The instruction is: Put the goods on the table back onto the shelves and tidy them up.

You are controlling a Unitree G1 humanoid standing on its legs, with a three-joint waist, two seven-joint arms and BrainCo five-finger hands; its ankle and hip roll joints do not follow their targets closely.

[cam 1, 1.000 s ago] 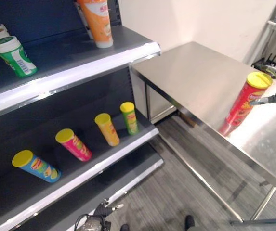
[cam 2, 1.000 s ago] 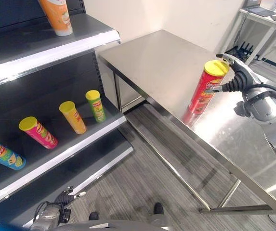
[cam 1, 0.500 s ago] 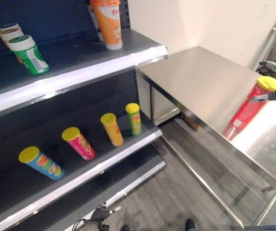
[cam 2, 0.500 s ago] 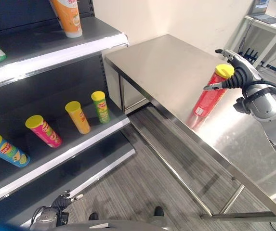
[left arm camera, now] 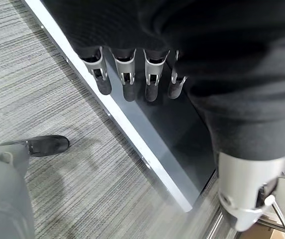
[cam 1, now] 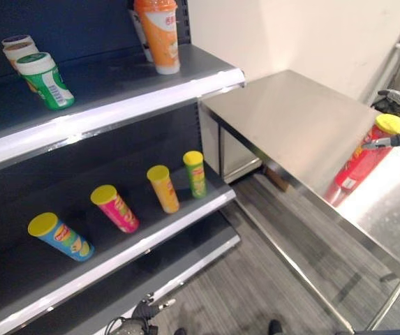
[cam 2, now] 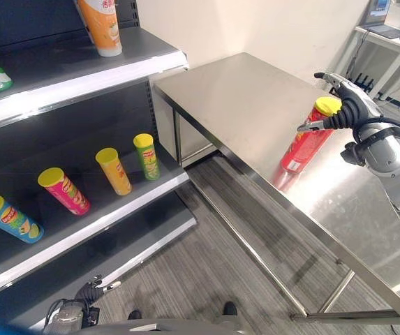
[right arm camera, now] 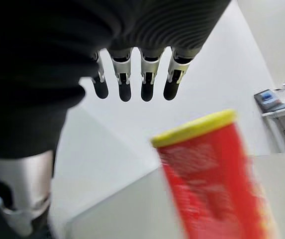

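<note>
A red can with a yellow lid (cam 2: pixel 306 139) stands on the steel table (cam 2: pixel 241 98) near its front edge, upright beside my right hand (cam 2: pixel 350 108). That hand is at the lid, fingers straight and spread about the top. In the right wrist view the red can (right arm camera: pixel 217 174) shows just past the straight fingers (right arm camera: pixel 132 82), apart from them. My left hand (cam 1: pixel 144 307) hangs low by the floor, and its fingers (left arm camera: pixel 127 82) are straight above the bottom shelf edge, holding nothing.
The middle shelf (cam 1: pixel 158 237) holds a blue can (cam 1: pixel 56 236), a pink can (cam 1: pixel 114 208), an orange can (cam 1: pixel 163 188) and a green can (cam 1: pixel 194 173), all standing upright. The upper shelf carries an orange tub (cam 1: pixel 159 35) and a green bottle (cam 1: pixel 46 80). My feet show on the floor below.
The red can still stands upright beside my right hand, which stays at its lid. The camera has shifted slightly.
</note>
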